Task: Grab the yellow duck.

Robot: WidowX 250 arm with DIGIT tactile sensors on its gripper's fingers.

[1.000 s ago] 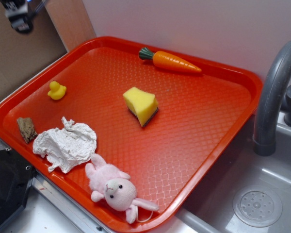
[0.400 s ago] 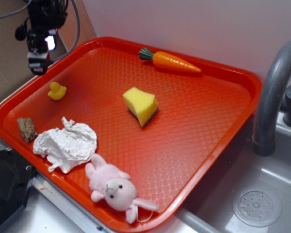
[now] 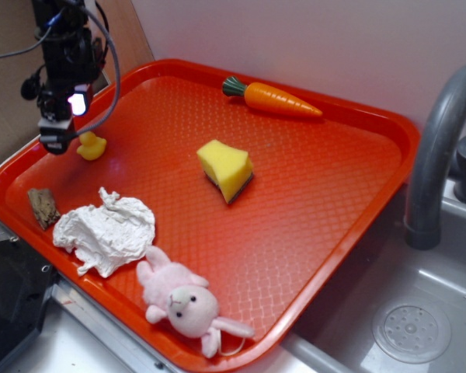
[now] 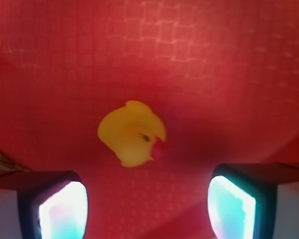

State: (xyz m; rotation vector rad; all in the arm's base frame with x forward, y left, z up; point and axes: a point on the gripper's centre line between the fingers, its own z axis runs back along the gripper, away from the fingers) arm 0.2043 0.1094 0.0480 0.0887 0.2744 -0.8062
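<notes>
The yellow duck (image 3: 92, 146) (image 4: 132, 133) is a tiny rubber toy with a red beak, sitting on the red tray (image 3: 311, 186) near its far left rim. My gripper (image 3: 56, 142) (image 4: 147, 204) hovers just left of and above the duck, open, with nothing between its fingers. In the wrist view the duck lies on the tray just ahead of the two fingertips, a little left of the middle of the gap.
On the tray are a yellow sponge (image 3: 226, 168), a toy carrot (image 3: 273, 97), a crumpled white cloth (image 3: 107, 229), a pink plush bunny (image 3: 182, 301) and a small brown piece (image 3: 43, 207). A grey faucet (image 3: 439, 148) and sink (image 3: 404, 326) stand at right.
My gripper has come down from the upper left corner toward the tray and now hangs beside the duck. The duck and the other objects have not moved.
</notes>
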